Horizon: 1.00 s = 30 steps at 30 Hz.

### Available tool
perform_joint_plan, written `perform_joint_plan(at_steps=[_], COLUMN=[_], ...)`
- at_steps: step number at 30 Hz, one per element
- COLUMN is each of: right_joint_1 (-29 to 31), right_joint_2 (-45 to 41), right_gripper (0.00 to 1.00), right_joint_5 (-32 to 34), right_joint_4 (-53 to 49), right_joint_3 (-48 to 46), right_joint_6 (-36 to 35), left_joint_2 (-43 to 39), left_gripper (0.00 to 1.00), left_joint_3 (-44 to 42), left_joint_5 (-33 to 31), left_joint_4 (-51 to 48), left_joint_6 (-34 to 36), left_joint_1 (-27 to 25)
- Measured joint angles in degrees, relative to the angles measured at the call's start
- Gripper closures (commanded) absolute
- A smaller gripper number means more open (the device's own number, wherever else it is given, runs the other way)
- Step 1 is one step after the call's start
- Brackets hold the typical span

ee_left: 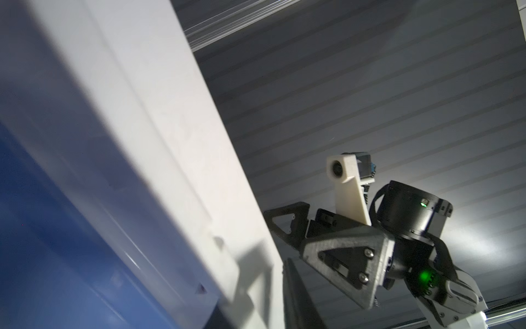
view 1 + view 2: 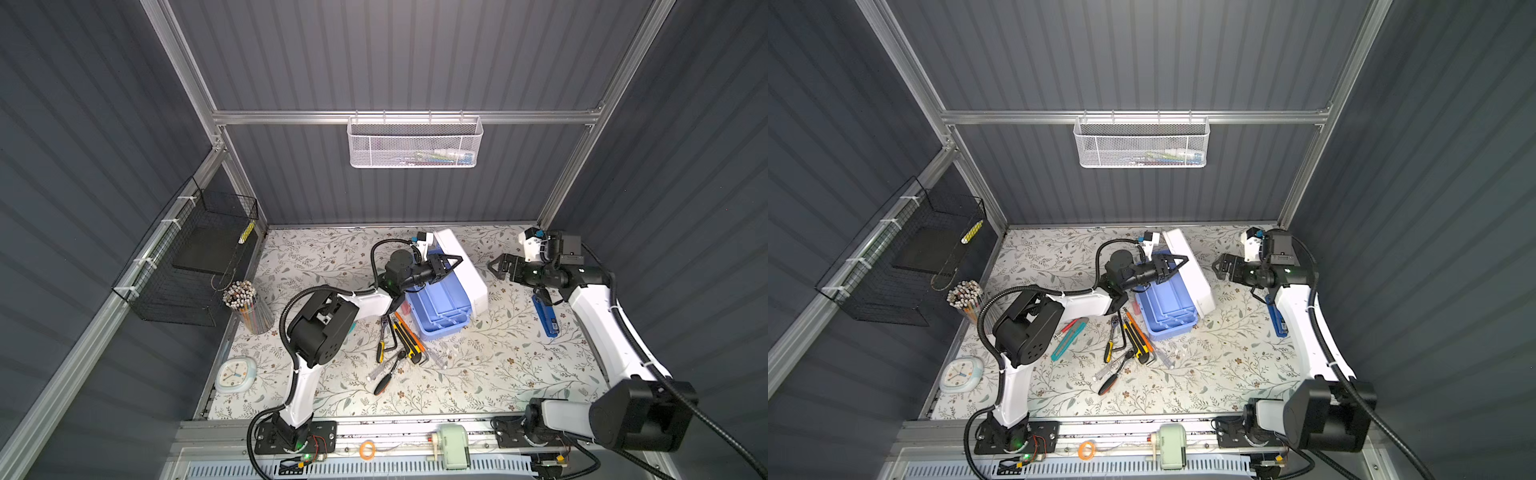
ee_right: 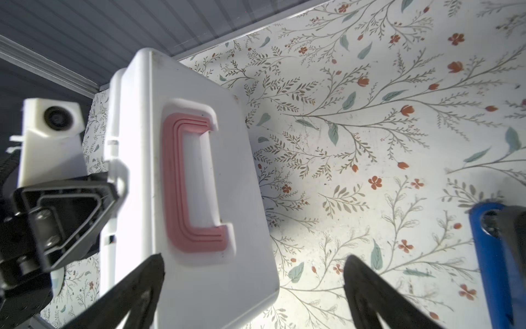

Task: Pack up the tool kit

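Over the blue base (image 2: 436,305), left end effector (image 2: 459,261) pinches the white lid (image 2: 471,278); right end effector (image 2: 493,267) gapes; label on blue tool (image 2: 547,318) illegible.

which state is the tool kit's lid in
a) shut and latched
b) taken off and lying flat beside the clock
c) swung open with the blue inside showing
c: in a top view the white lid stands swung up off the light blue base, whose inside is open to view.
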Motion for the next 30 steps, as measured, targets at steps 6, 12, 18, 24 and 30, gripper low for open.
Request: perform_joint_plan(at_steps=[6,12,18,24,30], right_joint_1=[3.48,10.99,15.39,17.94,18.14], right_joint_2=[-4.44,-3.37,-0.98,3.91,6.71], right_gripper=[0.02,0.03,0.04,0.07,0.13], right_joint_5=[0.9,4.33,8.79,12.92,15.47], right_joint_4=[-4.11,-7.89,-9.88,-10.51,-10.67], right_joint_3=[0.11,0.55,1.9,4.87,5.88], right_joint_6=[-1.9,-3.34,-3.96,-4.61,-5.31], left_joint_2=[1.44,1.62,1.75,2.62,2.62], left_gripper=[0.75,0.74,0.73,0.73,0.63], left_joint_3=[2.16,2.69,3.26,5.27,5.31], left_joint_5=[0.72,0.87,1.11,1.73,1.95], left_joint_4=[-0.26,-0.85,-1.33,-1.99,-1.92], left_joint_6=[-0.02,0.04,0.04,0.04,0.04], left_joint_1=[-0.09,-0.26,-0.26,-0.26,-0.26])
